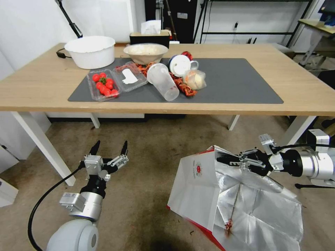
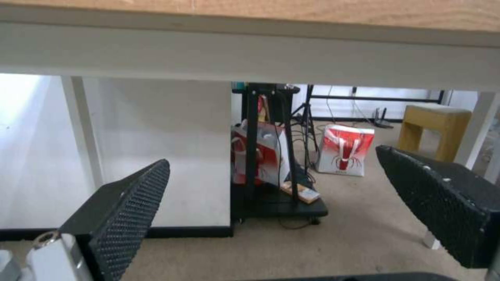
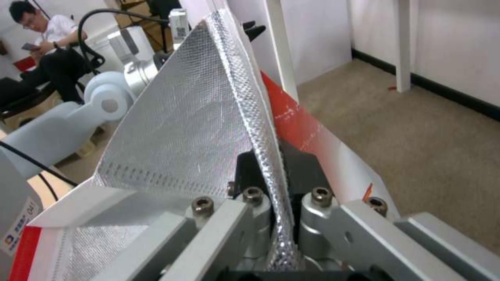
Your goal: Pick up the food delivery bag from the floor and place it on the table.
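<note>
Above brownish floor [image 1: 146, 167] nearest hangs one food delivery bag [image 1: 195, 188], its foil rim pinched by the right tool [image 1: 226, 159], the left tool [image 1: 110, 148] gaping empty beside it, before one counter [image 1: 42, 83] bearing two bowls.

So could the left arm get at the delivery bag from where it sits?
Probably yes. The left gripper is open above bare floor, and nothing lies between it and the food delivery bag, whose rim the right gripper has pinched.
</note>
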You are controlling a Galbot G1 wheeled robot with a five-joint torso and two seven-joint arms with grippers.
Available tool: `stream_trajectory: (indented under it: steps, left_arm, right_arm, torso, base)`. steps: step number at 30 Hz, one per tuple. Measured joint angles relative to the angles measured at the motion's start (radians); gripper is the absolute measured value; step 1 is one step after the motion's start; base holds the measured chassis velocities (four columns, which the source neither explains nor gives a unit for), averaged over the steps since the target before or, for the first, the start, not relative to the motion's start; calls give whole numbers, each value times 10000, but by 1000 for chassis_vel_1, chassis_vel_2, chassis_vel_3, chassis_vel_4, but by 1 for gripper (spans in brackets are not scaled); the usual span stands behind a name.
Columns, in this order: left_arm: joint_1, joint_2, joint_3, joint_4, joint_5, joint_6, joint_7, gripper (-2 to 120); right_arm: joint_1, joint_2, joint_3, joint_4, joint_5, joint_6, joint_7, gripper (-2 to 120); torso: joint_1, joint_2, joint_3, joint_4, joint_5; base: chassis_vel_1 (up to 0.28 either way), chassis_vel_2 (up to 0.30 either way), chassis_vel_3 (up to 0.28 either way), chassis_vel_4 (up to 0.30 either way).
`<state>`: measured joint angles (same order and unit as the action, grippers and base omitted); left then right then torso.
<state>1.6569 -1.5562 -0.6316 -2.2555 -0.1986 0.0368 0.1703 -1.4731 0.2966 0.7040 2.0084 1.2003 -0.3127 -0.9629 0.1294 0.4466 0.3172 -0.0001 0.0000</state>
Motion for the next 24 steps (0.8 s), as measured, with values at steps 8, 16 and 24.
stream_trajectory:
  steps: [8,16,24]
  left_arm:
    - [13,9,1,-2,5,0,0,99]
    - [-6,42,7,12,6,-6,0,99]
    - [19,49,-1,-26,2,-10,-1,99]
  right_arm:
    - [-10,77,-31,-17,-52,6,-3,0]
    - [-36,78,-29,-28,-66,9,-9,0]
    - [-47,93,-28,-3,-70,11,-10,0]
  torso:
    - [113,313,199,0,0]
    - [293,786,495,0,-1]
    - [427,1140,716,0,-1]
  base:
    - [0,0,0,0]
    - [0,0,0,0]
    - [0,0,0,0]
